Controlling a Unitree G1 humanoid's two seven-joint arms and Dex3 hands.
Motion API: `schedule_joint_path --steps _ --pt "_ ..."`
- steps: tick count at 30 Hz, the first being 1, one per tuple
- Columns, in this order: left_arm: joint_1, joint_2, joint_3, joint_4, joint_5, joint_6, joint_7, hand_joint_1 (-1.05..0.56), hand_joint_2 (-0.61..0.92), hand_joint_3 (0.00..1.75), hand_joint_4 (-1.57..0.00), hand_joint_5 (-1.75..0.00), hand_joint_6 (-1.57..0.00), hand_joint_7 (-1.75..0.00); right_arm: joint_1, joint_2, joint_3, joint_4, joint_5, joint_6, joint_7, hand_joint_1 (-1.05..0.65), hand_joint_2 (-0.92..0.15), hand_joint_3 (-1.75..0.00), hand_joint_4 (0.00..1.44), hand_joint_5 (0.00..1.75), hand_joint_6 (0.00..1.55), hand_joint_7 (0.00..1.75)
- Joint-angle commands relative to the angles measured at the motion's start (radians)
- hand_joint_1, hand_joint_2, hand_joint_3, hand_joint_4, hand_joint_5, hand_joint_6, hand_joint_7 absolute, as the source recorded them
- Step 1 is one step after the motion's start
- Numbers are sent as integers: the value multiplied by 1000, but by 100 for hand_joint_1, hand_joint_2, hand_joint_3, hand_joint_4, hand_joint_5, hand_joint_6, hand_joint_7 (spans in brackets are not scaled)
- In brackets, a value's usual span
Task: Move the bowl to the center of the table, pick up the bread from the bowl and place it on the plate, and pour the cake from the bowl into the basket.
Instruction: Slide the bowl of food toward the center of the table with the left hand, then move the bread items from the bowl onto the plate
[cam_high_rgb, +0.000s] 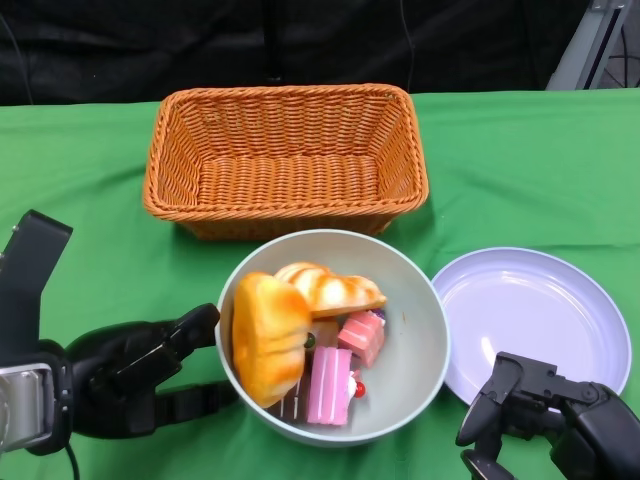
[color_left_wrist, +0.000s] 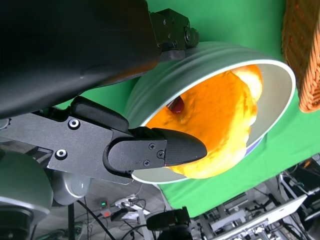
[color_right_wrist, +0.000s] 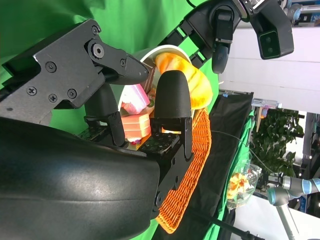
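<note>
Near the middle of the green bench (cam_high_rgb: 90, 170) sits the pale bowl (cam_high_rgb: 412, 340), holding a large golden bread (cam_high_rgb: 268, 337), a second glazed bread (cam_high_rgb: 330, 289) and pink cake pieces (cam_high_rgb: 345, 362). At the bowl's left side the left robot hand (cam_high_rgb: 140, 375) has its fingers against the outer wall, one fingertip (color_left_wrist: 175, 150) lying at the rim; it appears to grip the bowl. Just right of the bowl lies the lilac plate (cam_high_rgb: 545, 315). Over the plate's near edge hovers the right robot hand (cam_high_rgb: 530, 405), fingers apart and holding nothing. Behind the bowl stands the woven basket (cam_high_rgb: 285, 160).
</note>
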Motion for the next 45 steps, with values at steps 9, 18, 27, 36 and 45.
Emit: schedule_joint_path --steps 9,18,27,36,45 --pt "-17 20 57 -17 -23 -9 11 -67 92 41 0 0 0 0 -2 -7 -1 6 4 -13 -4 -5 -50 -96 63 165 59 142" --pt "-10 70 85 39 12 -112 12 -67 92 41 0 0 0 0 -1 -9 -4 8 14 -11 1 -6 -50 -96 62 166 59 142" --pt "14 82 151 50 66 -250 77 -64 92 34 0 0 -3 -1 -6 -9 -4 17 11 -16 3 -5 -51 -95 62 166 59 142" --pt "39 -37 256 164 163 -696 223 -45 92 30 -59 -11 -53 -6 -13 -7 -4 31 19 -15 7 -4 -52 -95 62 165 58 141" --pt "0 -87 260 448 259 -1276 201 -10 92 27 -93 -94 -119 -21 5 -10 -26 27 8 -49 -4 -3 -47 -102 63 156 59 129"
